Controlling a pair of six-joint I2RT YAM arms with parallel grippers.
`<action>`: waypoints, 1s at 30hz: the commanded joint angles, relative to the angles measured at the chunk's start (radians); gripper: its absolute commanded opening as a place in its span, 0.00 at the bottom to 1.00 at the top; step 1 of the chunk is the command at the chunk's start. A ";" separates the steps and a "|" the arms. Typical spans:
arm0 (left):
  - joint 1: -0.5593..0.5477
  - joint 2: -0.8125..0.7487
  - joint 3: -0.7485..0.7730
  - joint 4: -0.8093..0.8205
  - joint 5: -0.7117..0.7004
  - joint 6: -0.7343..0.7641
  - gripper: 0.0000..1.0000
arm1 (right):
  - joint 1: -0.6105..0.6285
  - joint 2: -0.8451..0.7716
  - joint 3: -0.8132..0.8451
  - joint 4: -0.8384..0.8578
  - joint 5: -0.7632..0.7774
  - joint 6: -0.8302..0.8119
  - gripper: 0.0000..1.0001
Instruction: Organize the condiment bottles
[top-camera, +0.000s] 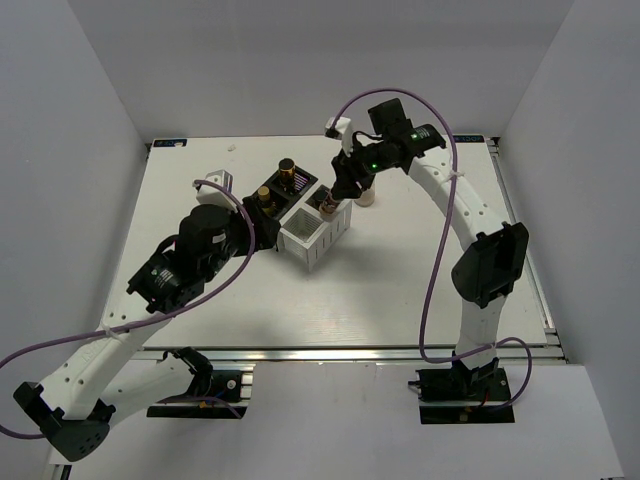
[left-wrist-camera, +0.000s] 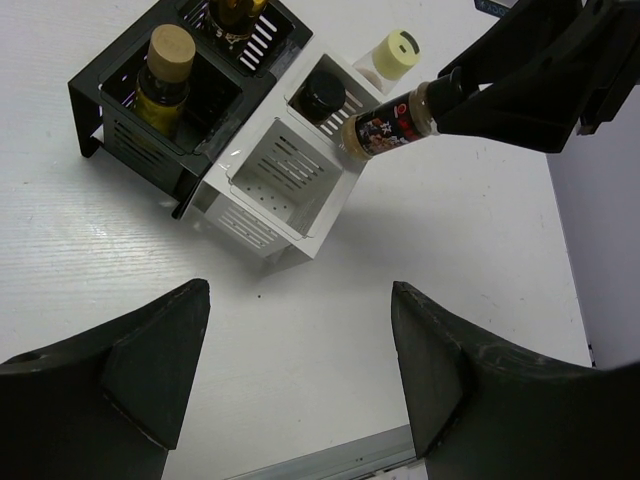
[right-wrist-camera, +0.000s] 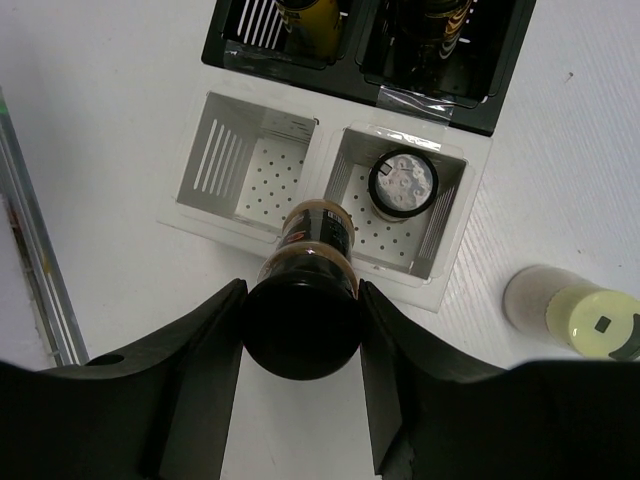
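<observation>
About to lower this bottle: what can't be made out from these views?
- Left wrist view: the held bottle's label print is too small to read.
- Top view: the held bottle is mostly hidden under the right gripper.
- Right wrist view: the two bottles in the black boxes are cut off by the top edge; the cream jar is partly behind a gripper finger.

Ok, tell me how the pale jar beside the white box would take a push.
The pale jar looks taller than it is wide, so a push high up could tip it. Upright on its base, it should not roll. Its smooth side may slip.
</observation>
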 joint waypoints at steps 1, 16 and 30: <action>-0.006 -0.018 -0.008 -0.008 -0.014 -0.009 0.83 | -0.001 0.005 0.034 0.032 -0.003 0.000 0.00; -0.006 -0.027 -0.010 -0.024 -0.021 -0.015 0.83 | 0.004 0.080 0.032 0.035 0.067 -0.027 0.00; -0.006 -0.036 -0.017 -0.028 -0.027 -0.016 0.83 | 0.004 0.017 0.044 0.028 0.126 -0.046 0.00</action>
